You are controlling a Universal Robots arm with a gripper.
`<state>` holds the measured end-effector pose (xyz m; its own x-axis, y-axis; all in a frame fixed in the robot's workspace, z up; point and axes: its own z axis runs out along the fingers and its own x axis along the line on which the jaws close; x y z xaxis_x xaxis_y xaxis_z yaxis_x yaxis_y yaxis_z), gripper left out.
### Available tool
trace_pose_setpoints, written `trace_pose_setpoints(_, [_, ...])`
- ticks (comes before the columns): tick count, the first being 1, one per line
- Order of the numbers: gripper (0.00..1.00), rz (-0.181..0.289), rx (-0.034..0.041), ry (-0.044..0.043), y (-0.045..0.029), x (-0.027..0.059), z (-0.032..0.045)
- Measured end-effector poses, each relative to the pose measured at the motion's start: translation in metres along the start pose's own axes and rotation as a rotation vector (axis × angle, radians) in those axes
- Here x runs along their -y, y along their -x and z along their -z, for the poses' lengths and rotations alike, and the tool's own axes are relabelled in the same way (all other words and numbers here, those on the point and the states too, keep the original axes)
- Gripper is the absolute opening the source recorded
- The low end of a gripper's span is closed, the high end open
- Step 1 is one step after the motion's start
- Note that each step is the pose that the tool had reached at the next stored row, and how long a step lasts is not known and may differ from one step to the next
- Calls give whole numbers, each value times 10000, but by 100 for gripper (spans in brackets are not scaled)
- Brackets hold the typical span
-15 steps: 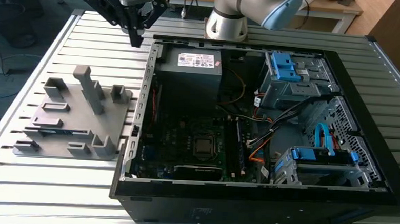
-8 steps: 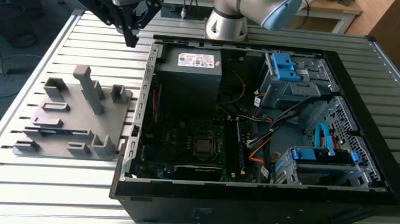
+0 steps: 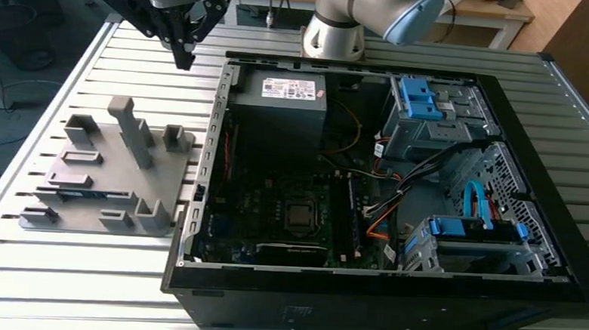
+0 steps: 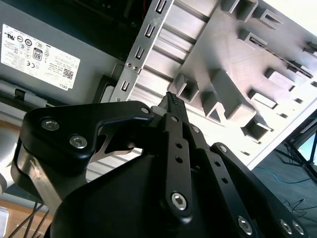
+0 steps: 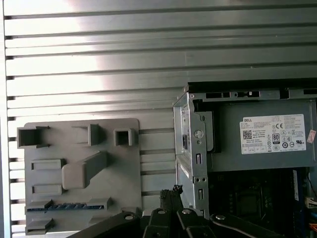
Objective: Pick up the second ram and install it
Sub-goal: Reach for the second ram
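Over the slatted surface (image 3: 67,274) in the exterior view, my gripper (image 3: 185,59) hangs between the grey holder tray (image 3: 112,178) and the open case (image 3: 213,168). The second wrist view shows its fingers (image 4: 174,134) pinched together, empty. The first wrist view shows the second ram (image 5: 64,206) lying in the tray's slot, so I judge that pick-up and install both remain.

A robotics lab or workshop: slotted aluminium worktop (image 3: 77,274) bearing an opened computer case (image 3: 368,309) (cables (image 3: 23,52) litter the floor).
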<state>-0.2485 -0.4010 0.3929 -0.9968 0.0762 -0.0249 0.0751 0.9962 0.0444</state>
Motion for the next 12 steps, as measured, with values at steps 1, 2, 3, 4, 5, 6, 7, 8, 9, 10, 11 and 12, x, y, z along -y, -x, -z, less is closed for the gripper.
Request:
trace_pose_setpoints(1, [10, 0, 0, 0, -11, 2, 0])
trace_pose_setpoints(2, [10, 0, -1, -1, -22, 5, 1])
trace_pose_setpoints(3, [10, 0, 0, 0, -33, 8, 1])
trace_pose_setpoints(4, [10, 0, 0, 0, -43, 10, 1])
trace_pose_setpoints(5, [10, 0, 0, 0, -54, 13, 1])
trace_pose_setpoints(6, [10, 0, 0, 0, -64, 16, 1])
trace_pose_setpoints(7, [10, 0, 0, 0, -75, 19, 1])
trace_pose_setpoints(8, [10, 0, 1, 1, -85, 22, 1])
trace_pose_setpoints(9, [10, 0, 0, 0, -96, 25, 1])
trace_pose_setpoints(10, [10, 0, 0, 0, -107, 28, 2])
trace_pose_setpoints(11, [10, 0, 0, 0, -119, 31, 1])
trace_pose_setpoints(12, [10, 1, 0, 0, -130, 34, 2])
